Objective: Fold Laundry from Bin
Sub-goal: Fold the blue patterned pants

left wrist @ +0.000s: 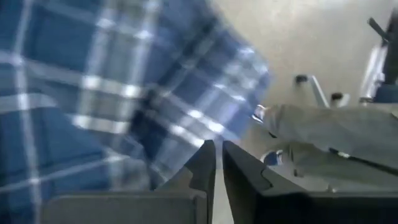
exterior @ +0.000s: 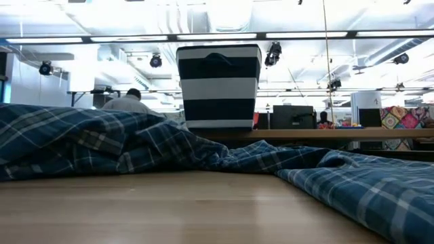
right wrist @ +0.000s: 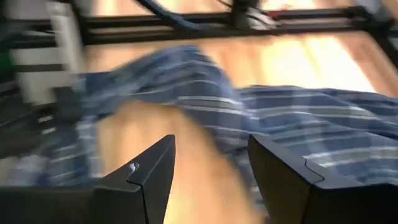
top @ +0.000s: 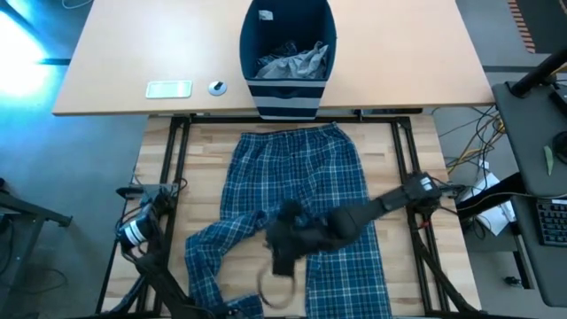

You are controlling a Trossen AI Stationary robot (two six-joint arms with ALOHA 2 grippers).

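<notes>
While the plaid trousers (top: 301, 199) hide much of the table, the left gripper (left wrist: 217, 163) is shut beside them; the right gripper (right wrist: 211, 163) hovers with fingers apart, holding nothing

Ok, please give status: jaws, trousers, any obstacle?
Left gripper shut at trouser edge. Right gripper open over plaid trousers. Bin behind, holds grey cloth.

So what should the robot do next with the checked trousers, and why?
Probably lower the open jaws of the right arm onto the plaid trousers and close them: one leg lies bent and crumpled, so it needs pulling straight.
</notes>
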